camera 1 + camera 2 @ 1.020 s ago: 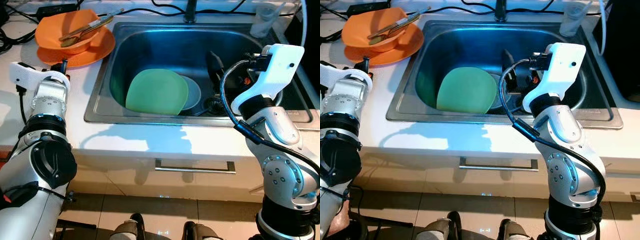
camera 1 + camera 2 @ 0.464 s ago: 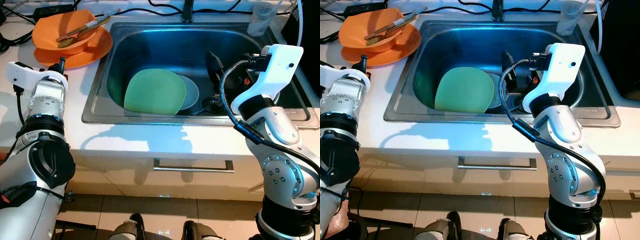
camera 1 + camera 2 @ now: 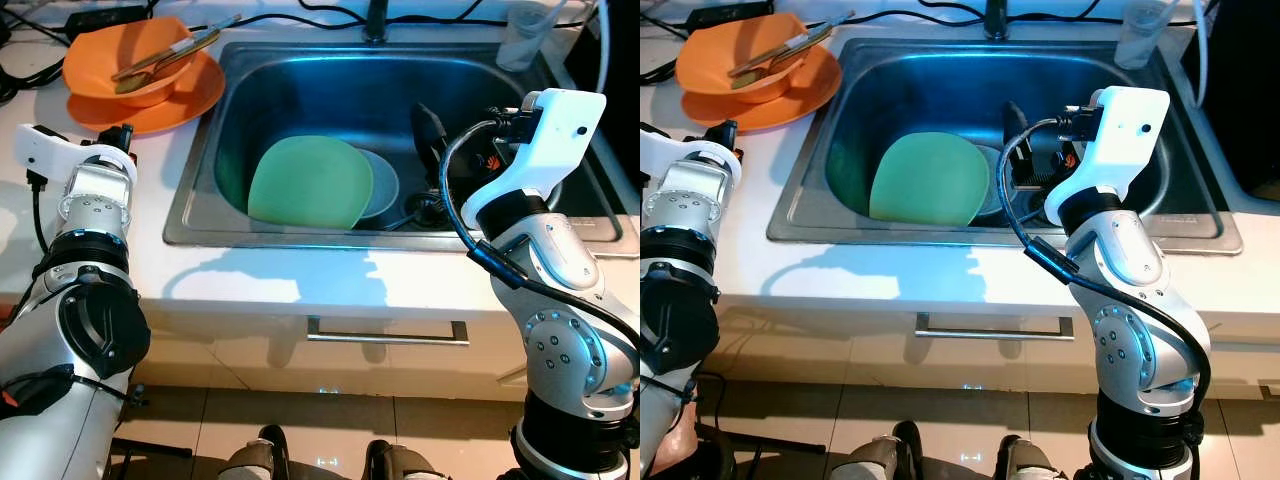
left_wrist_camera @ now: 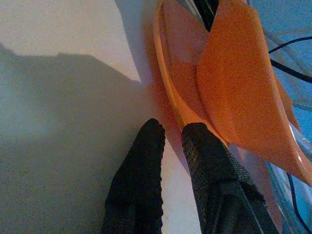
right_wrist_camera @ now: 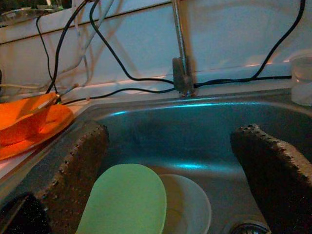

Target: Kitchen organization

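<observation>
Head cams look down over the sink (image 3: 390, 90) — both share it. L wrist cam sits close at the orange plate (image 4: 168, 92); R wrist cam faces the tap (image 5: 181, 68) — from above the basin.

Your right gripper (image 5: 170, 185) hangs over the sink (image 3: 300, 75); just ahead of it and lower, a plate (image 3: 310, 183) lies in the basin, overlapping a smaller dish (image 3: 385, 185) on its right. Far ahead stands the faucet (image 5: 181, 73). Your left gripper (image 4: 173, 141) rests on the counter (image 3: 300, 280), its tips touching the rim of a plate (image 3: 190, 100) which carries a bowl (image 3: 110, 60) with utensils (image 3: 165, 55) in it.
</observation>
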{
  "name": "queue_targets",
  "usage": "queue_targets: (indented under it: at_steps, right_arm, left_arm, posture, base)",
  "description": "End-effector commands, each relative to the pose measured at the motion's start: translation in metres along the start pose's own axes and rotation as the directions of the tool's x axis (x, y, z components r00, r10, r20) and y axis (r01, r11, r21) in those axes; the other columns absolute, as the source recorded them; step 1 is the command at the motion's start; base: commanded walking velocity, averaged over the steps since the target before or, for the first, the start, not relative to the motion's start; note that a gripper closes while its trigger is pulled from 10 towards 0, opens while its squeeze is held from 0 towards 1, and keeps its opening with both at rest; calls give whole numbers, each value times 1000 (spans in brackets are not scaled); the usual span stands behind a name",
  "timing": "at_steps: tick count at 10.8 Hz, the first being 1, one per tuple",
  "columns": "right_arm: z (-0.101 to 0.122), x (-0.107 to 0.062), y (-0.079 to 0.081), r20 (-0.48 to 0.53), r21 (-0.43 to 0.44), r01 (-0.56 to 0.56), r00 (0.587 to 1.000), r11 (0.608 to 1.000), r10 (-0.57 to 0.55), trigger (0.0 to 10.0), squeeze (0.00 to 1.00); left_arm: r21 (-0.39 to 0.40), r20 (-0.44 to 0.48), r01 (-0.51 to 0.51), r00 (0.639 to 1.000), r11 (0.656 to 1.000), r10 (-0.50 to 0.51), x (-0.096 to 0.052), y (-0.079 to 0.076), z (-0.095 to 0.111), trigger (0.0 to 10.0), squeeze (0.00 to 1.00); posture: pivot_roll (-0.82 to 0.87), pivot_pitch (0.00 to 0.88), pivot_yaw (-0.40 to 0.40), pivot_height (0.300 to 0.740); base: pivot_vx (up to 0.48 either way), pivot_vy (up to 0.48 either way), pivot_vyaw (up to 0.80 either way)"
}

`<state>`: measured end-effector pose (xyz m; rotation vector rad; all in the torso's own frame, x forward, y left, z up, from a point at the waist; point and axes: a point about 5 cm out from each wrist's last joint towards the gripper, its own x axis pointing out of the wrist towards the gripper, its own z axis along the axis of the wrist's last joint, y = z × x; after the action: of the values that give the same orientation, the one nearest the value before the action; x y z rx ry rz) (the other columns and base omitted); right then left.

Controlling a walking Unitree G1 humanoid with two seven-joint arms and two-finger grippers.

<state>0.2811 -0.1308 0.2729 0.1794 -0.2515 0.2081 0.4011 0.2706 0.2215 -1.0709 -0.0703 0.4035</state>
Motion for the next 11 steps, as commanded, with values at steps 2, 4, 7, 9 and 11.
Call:
queue_targets:
  at_steps: [2, 4, 7, 9, 11]
  right_arm:
    - [0, -2, -2, 0, -5, 12, 1000, 1000, -12, 10000, 0]
    - [0, -2, -1, 0, -4, 8, 1000, 1000, -8, 10000, 0]
    - [-1, -2, -2, -3, -6, 9, 1000, 1000, -9, 10000, 0]
    - [1, -1, -1, 0, 0, -3, 1000, 1000, 3, 10000, 0]
    - [-3, -3, 12, -47, 53, -135, 989, 989, 138, 10000, 0]
  left_arm:
    - [-47, -160, -110, 982, 993, 102, -5, 30, -41, 10000, 1000]
    - [-68, -143, -110, 985, 992, 99, -4, 32, -38, 10000, 1000]
    - [-82, -157, -118, 982, 990, 104, -5, 39, -40, 10000, 1000]
    - [-84, -159, -144, 979, 986, 130, -7, 48, -41, 10000, 1000]
    - [-85, -167, -152, 976, 985, 137, -7, 49, -45, 10000, 1000]
  posture:
    - [-317, 254, 2, 740]
    - [-321, 256, -1, 740]
    - [-313, 255, -5, 740]
    - [-321, 253, -10, 740]
    - [-329, 250, -17, 740]
  base:
    - [0, 0, 0]
    - [0, 0, 0]
    - [0, 0, 0]
    - [0, 0, 0]
    - [0, 0, 0]
